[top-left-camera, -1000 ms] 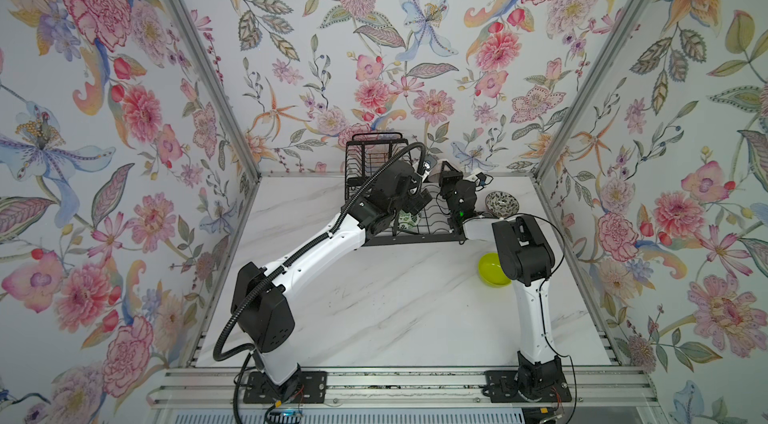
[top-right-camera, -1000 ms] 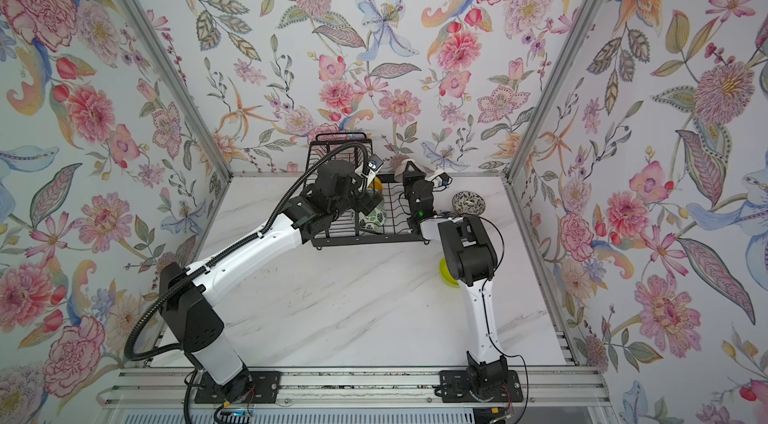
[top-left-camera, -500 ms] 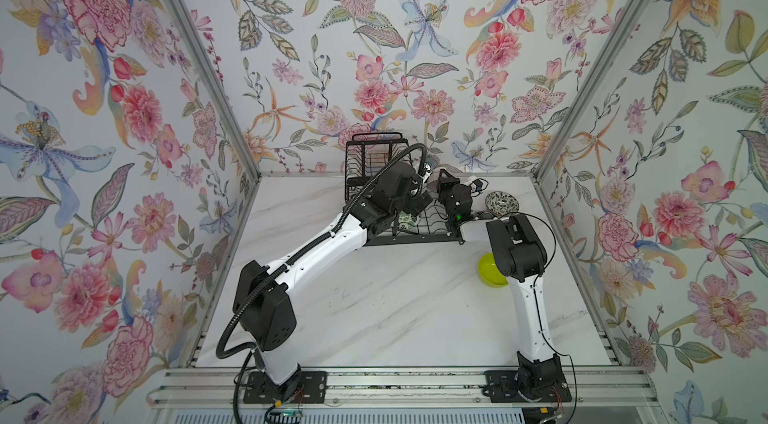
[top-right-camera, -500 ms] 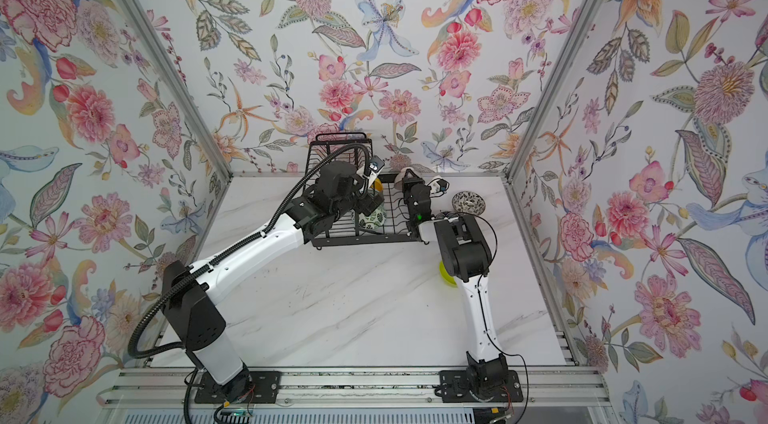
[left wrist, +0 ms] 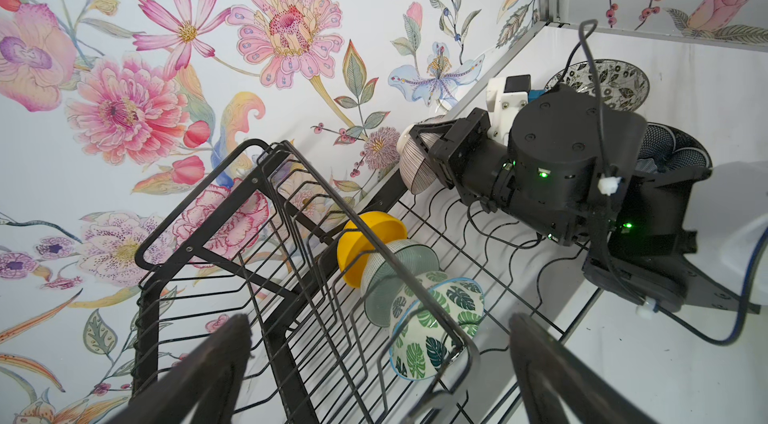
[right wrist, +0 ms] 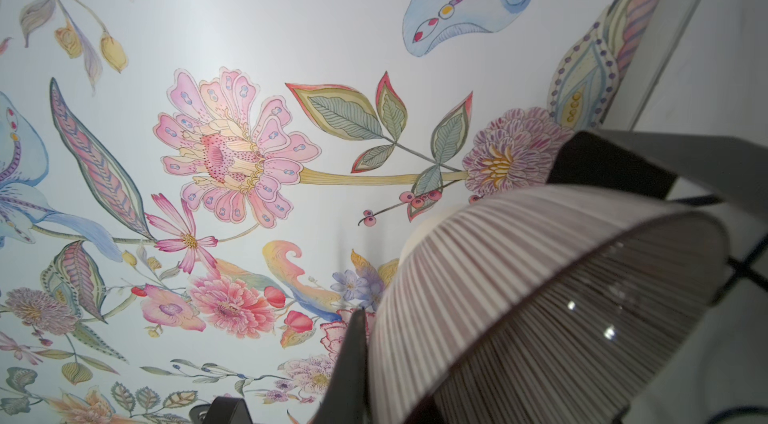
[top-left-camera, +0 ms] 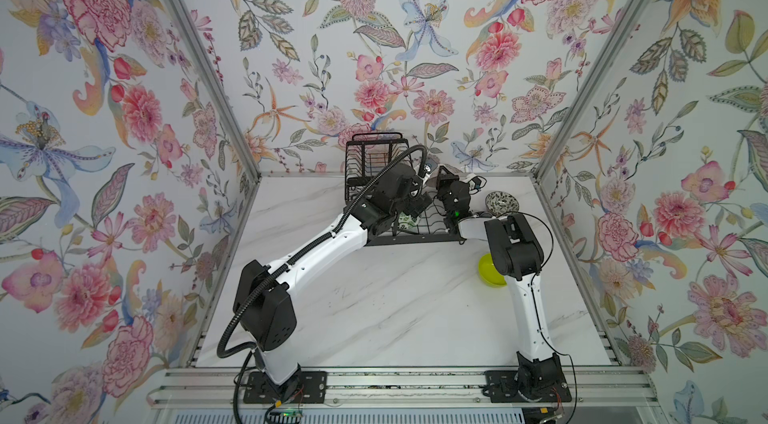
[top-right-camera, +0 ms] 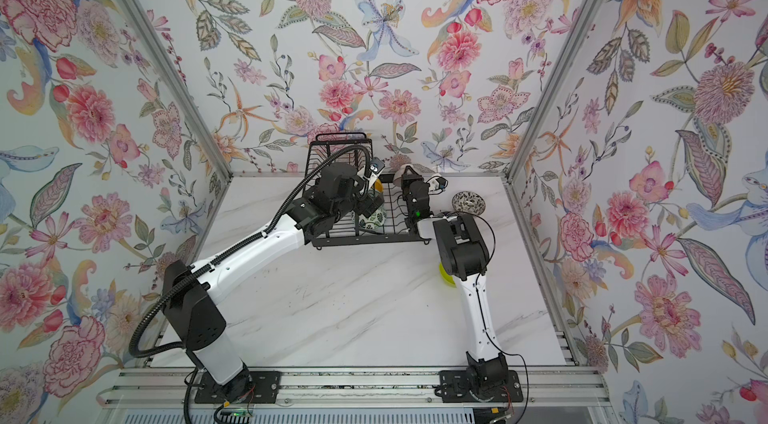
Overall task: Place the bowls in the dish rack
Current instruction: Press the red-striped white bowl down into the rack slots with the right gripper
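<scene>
The right gripper (left wrist: 428,152) is pinched tight on the wall of the pink-brown ribbed bowl (left wrist: 411,168), holding it tilted above the far end of the dish rack (top-left-camera: 415,241), close to the back wall. A thin pinch on a tilted bowl looks like the main hazard: a knock against the rack's wires or the wall on the way down could twist it loose. The left gripper (left wrist: 378,320) hangs with its jaws spread wide over the near end of the rack, holding nothing. With both wrists crowded over one tray, a careless move could bring them together. The yellow bowl (left wrist: 365,247), pale aqua bowl (left wrist: 395,276) and leaf-print bowl (left wrist: 436,326) lie on their sides, nested in a row in the lower tray, and a bump might roll them. The black-and-white bowl (top-left-camera: 501,202) and lime green bowl (top-left-camera: 490,272) wait on the table, the lime one half under the right arm's elbow. A dark blue bowl (left wrist: 673,152) shows partly behind that arm. The tabletop (top-left-camera: 374,297) is smooth, white and marble-veined, probably hard enough to chip a dropped bowl. Floral wallpaper (top-left-camera: 415,48) covers three walls between aluminium posts (top-left-camera: 582,89), and both arms are bolted to a rail (top-left-camera: 395,384) at the front.
</scene>
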`<state>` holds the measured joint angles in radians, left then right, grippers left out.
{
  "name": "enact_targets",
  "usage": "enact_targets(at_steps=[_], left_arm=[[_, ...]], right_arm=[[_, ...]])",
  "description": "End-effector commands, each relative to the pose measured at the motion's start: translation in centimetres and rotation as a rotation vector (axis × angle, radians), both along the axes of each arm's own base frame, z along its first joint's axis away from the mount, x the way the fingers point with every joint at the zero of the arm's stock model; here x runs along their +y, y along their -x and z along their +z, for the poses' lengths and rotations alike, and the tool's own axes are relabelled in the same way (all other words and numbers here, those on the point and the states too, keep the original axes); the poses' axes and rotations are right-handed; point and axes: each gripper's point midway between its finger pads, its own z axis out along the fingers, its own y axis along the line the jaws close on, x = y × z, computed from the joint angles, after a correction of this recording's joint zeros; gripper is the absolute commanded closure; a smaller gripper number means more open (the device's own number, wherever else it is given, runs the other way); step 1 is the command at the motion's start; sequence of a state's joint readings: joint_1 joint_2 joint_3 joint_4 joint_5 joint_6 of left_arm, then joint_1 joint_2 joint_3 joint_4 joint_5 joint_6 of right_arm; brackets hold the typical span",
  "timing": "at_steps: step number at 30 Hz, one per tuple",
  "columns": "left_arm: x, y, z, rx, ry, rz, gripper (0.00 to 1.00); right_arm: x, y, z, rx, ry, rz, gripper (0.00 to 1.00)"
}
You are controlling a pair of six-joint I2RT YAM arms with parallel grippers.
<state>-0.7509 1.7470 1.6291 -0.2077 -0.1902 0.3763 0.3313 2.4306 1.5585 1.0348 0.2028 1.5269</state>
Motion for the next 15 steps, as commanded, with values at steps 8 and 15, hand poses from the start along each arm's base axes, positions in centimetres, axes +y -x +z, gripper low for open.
enact_targets(at_steps=[8, 15], left_arm=[[0.5, -0.1, -0.8, 0.015, -0.003, 0.005, 0.01], [0.7, -0.1, -0.7, 0.013, -0.003, 0.007, 0.01]], right_arm=[[0.4, -0.6, 0.9, -0.045, -0.030, -0.022, 1.00], [1.0, -0.5, 0.1, -0.026, -0.027, -0.018, 1.00]])
